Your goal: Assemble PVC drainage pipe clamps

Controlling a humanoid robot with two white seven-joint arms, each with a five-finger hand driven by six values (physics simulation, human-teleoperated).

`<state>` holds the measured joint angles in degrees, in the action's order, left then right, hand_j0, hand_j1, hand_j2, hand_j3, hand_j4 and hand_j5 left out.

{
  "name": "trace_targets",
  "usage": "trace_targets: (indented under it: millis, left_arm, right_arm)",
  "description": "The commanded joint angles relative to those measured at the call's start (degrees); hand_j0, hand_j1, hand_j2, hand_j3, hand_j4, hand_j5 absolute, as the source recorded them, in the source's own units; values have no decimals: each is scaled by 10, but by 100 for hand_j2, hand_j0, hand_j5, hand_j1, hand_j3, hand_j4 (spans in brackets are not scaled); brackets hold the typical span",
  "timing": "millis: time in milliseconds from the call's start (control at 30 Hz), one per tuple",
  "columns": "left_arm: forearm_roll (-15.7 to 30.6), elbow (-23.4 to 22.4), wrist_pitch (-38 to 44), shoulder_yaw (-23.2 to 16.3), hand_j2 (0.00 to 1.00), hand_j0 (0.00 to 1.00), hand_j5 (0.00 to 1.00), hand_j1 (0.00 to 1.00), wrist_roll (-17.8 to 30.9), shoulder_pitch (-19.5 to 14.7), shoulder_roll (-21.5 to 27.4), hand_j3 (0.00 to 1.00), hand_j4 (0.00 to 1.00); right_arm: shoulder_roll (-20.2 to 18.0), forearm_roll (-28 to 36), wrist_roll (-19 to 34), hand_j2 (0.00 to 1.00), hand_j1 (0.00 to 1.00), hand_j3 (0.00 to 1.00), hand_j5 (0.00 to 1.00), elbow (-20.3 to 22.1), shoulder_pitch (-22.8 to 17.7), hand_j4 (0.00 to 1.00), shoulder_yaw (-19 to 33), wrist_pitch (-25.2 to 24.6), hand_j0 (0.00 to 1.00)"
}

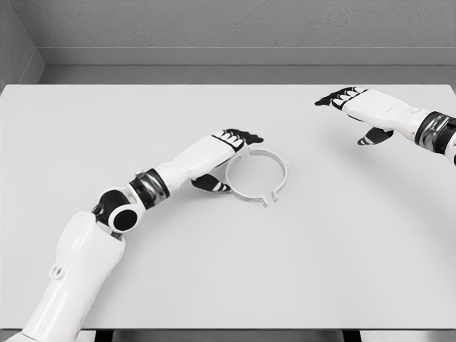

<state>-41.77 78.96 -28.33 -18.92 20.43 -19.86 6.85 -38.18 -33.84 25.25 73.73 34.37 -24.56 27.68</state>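
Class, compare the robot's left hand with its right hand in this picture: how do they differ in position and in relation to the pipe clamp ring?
The left hand sits near the table's middle, right at the white pipe clamp ring; the right hand is far off at the upper right, well apart from the ring. The left arm shows nearly whole, elbow included; the right arm is cut by the picture's edge at the wrist. Both hands are white with black fingers, over the white table, and neither clearly grips anything.

No readable text, label, brand, number or sign appears on anything in view.
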Motion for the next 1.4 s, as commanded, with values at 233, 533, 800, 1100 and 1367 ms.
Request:
trace_targets:
  millis: [233, 533, 800, 1100, 1367]
  left_arm:
    - [10, 2, 0, 6, 100, 100, 100, 100, -1, 5, 15, 100, 100]
    - [7, -20, 5, 8, 100, 100, 100, 100, -1, -2, 19, 100, 100]
    - [6, -28, 5, 2, 100, 100, 100, 100, -1, -2, 14, 100, 100]
    - [3, -26, 5, 0, 100, 100, 100, 100, -1, -5, 4, 100, 100]
    - [2, -41, 5, -1, 100, 100, 100, 100, 0, -18, -4, 100, 100]
  right_arm:
    - [-1, 3, 0, 100, 100, 100, 100, 0, 0, 100, 0, -1, 100]
    - [-1, 3, 0, 100, 100, 100, 100, 0, 0, 100, 0, -1, 100]
    - [1, 3, 0, 100, 100, 100, 100, 0, 1, 100, -3, -2, 100]
    - [1, 3, 1, 100, 100, 100, 100, 1, 1, 100, -3, -2, 100]
    - [1, 3, 0, 100, 100, 100, 100, 1, 1, 100, -3, -2, 100]
